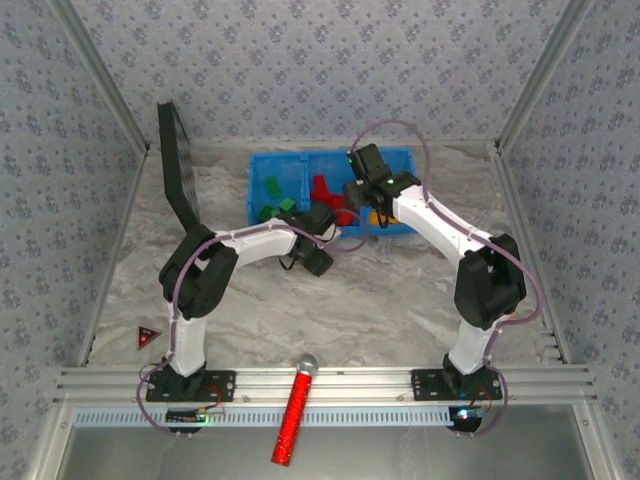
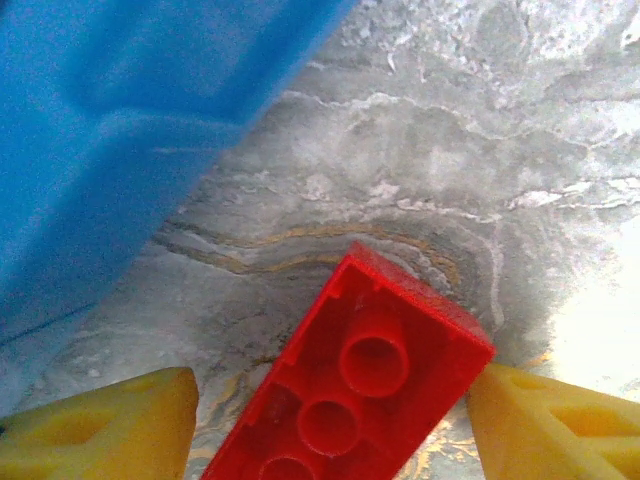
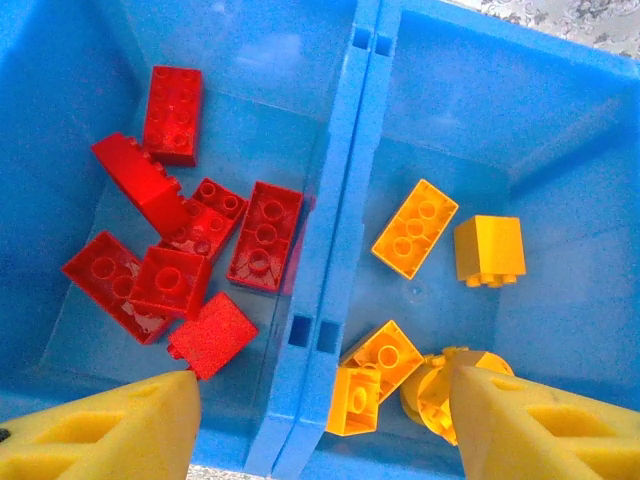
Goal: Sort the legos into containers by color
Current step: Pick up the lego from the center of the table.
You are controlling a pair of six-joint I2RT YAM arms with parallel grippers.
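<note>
Around brick (image 2: pixel 372 372), open left end effector (image 2: pixel 332 380)

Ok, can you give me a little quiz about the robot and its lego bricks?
1. True or false: the red brick between the left gripper's fingers is inside the blue tray.
2. In the right wrist view, the compartment beside the red pile holds: A purple bricks, B yellow-orange bricks, C white bricks.
3. Fill in: in the top view, the green bricks lie in the tray's ___ compartment.
Key: 1 false, it is over the table, beside the tray. 2 B. 3 left.
</note>
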